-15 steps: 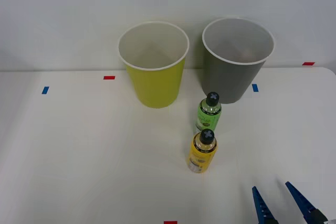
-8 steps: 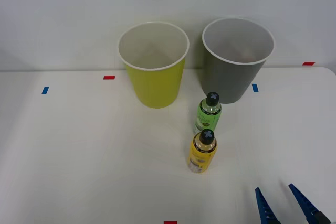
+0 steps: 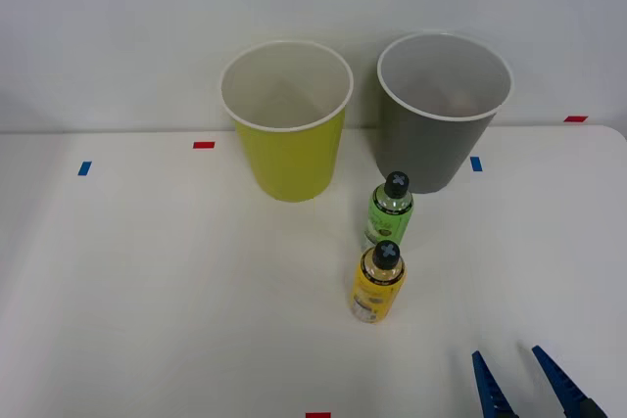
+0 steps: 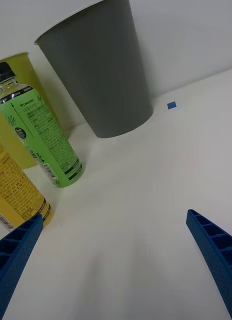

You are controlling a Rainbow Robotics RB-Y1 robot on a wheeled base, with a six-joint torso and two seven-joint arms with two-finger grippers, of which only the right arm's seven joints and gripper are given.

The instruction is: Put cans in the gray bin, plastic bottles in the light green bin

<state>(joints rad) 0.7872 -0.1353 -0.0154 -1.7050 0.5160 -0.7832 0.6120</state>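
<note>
White and smooth, the bench (image 3: pixel 147 291) ran back to a pale wall, where the tall yellow-green tapered bin (image 3: pixel 289 149) stood left of the dark gray tapered bin (image 3: pixel 436 139), both upright. Just before the gray bin stood the green-labelled, black-capped plastic bottle (image 3: pixel 390 210), and close in front of it the yellow-labelled one (image 3: pixel 378 284). At the near right edge the right claw (image 3: pixel 519 384) hovered with its blue ribbed fingers (image 4: pixel 213 255) spread apart, gripping nothing, both bottles ahead to its left.
</note>
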